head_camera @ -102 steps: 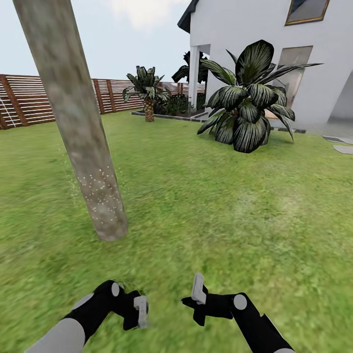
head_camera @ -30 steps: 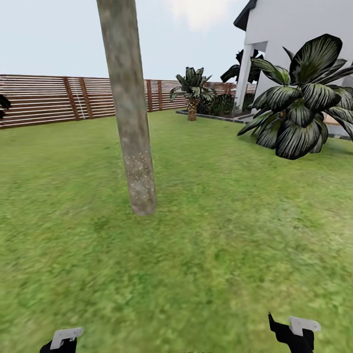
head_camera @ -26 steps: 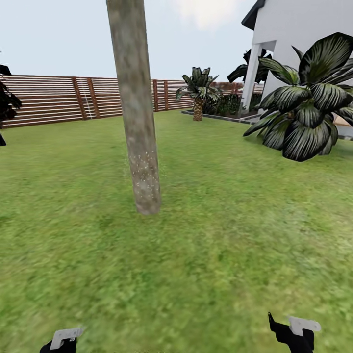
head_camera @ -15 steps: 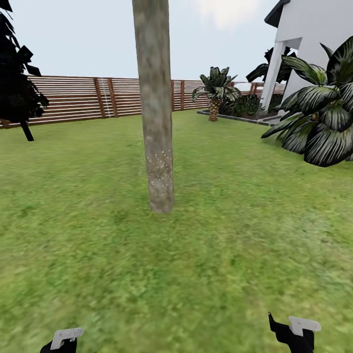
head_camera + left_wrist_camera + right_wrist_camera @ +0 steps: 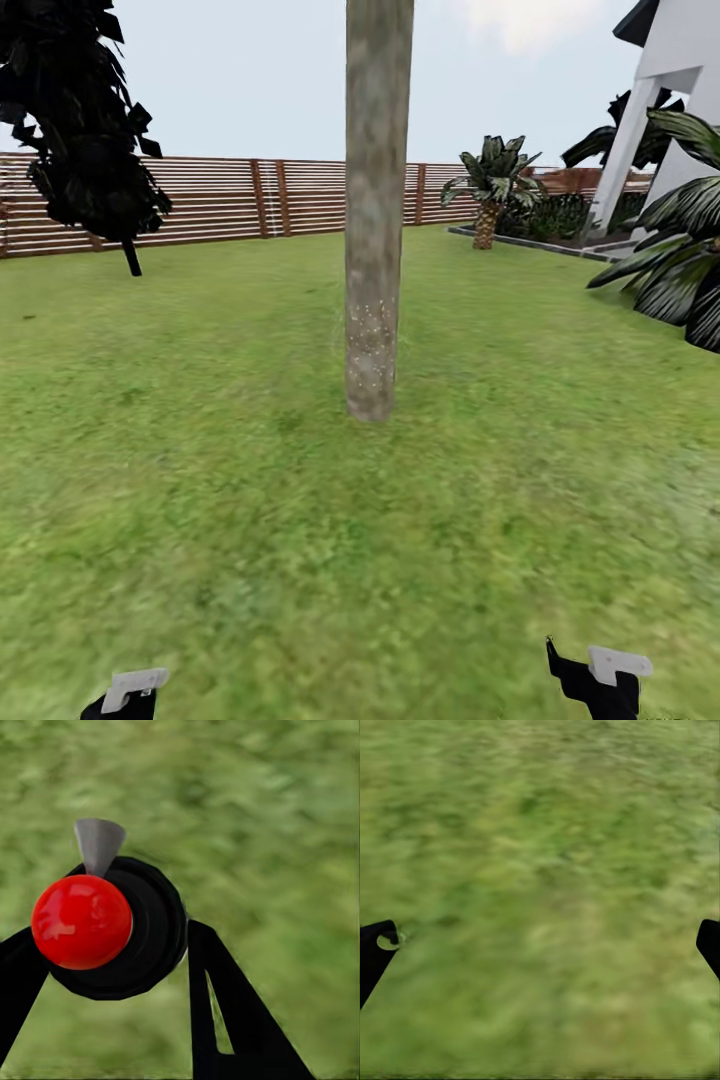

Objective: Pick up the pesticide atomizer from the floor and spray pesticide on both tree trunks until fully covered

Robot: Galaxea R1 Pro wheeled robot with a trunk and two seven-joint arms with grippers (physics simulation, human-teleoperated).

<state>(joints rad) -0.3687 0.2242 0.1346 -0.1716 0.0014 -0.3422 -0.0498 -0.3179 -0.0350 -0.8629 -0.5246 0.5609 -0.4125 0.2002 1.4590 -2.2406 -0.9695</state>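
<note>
One tree trunk (image 5: 377,200), pale grey-brown and mottled, rises from the lawn straight ahead in the head view. Whitish pesticide specks (image 5: 372,335) dot its lower part. In the left wrist view the pesticide atomizer (image 5: 142,934), a dark round bottle with a red knob (image 5: 81,921), sits between the black fingers of my left gripper (image 5: 116,941), which is shut on it. The left gripper (image 5: 132,690) shows low at the head view's left edge, far short of the trunk. My right gripper (image 5: 540,945) is open over bare grass, also seen low on the right (image 5: 603,672).
A black conifer (image 5: 85,130) stands at the far left before the slatted wooden fence (image 5: 210,200). A small palm (image 5: 490,185), a broad-leaved plant (image 5: 685,290) and a white house (image 5: 670,90) lie to the right. Lawn (image 5: 300,520) stretches between me and the trunk.
The whole head view has swung left: the trunk now sits centred and smaller, the conifer has come in, the house has slid off right. Both grippers dropped to the bottom edge since 3.4 s ago.
</note>
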